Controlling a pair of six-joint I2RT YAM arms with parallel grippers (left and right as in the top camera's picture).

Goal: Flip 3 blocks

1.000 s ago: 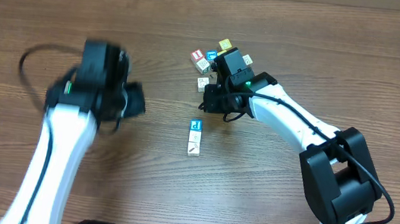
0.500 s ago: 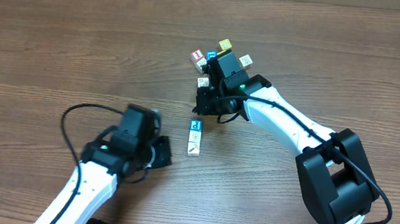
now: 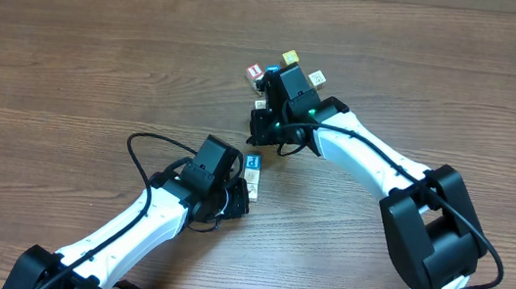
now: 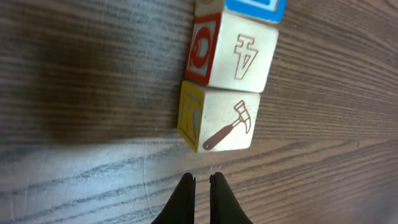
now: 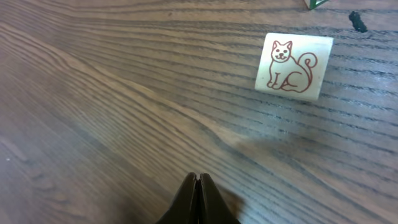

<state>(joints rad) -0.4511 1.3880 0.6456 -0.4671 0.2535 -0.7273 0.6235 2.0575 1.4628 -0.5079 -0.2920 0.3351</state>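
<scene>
Overhead view: the left arm stretches from the lower left across the brown wooden worktop [image 3: 102, 46], and its left claw [image 3: 239, 200] sits just beside the near end of a short row of blocks at the middle, whose far end is the blue-faced block [image 3: 253, 163]. The right arm bends in from the lower right, with the right claw [image 3: 262, 125] near a loose cluster of blocks [image 3: 287, 69] farther back, well apart from the row. Whether either claw is together or apart cannot be made out from up here. Left wrist view: the left claw [image 4: 200, 186] has its fingers pressed together with nothing between them, hovering just short of the hammer block [image 4: 217, 117], a pale cube with a yellow K on its side. Touching it is the red-sided block [image 4: 233, 53], and beyond that the blue-faced block [image 4: 255, 5], cut off by the frame edge. Right wrist view: the right claw [image 5: 198, 186] is likewise together and empty over bare wood, and the cat block [image 5: 294, 65] lies flat and apart from it.
</scene>
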